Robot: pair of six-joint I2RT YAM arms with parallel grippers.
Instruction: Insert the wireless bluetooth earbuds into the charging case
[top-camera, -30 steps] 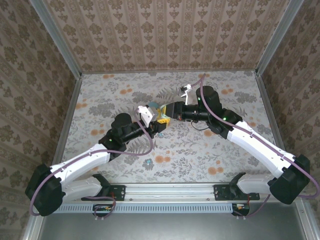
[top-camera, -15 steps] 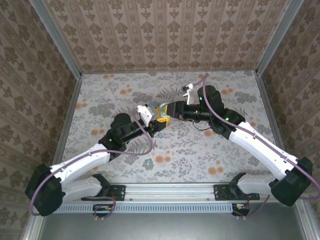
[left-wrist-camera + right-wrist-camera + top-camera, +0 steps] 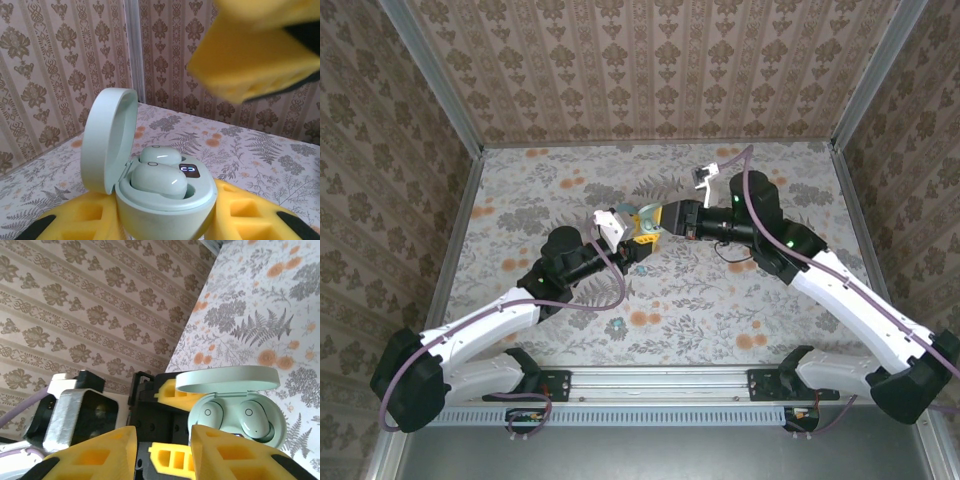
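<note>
My left gripper (image 3: 165, 222) is shut on a pale green charging case (image 3: 165, 207), gripped low between its yellow foam fingers (image 3: 90, 220). The case's lid (image 3: 107, 140) stands open. Two pale green wireless bluetooth earbuds (image 3: 159, 181) sit side by side in their wells, next to a lit display. In the right wrist view the same case (image 3: 235, 405) and both earbuds (image 3: 255, 422) lie just beyond my right gripper (image 3: 162, 440), which is open with nothing between its fingers. From above, the case (image 3: 645, 214) is held over the table's middle, with the right gripper (image 3: 670, 216) just to its right.
A tiny teal spot shows on the flowered tabletop (image 3: 720, 300) in front of the left arm. Patterned walls with metal corner posts (image 3: 450, 100) close in the back and both sides. The right arm's cable (image 3: 725, 165) loops above its wrist.
The right gripper has drawn back to the right, away from the case, and its jaws have opened a little. The left arm and the case have stayed put.
</note>
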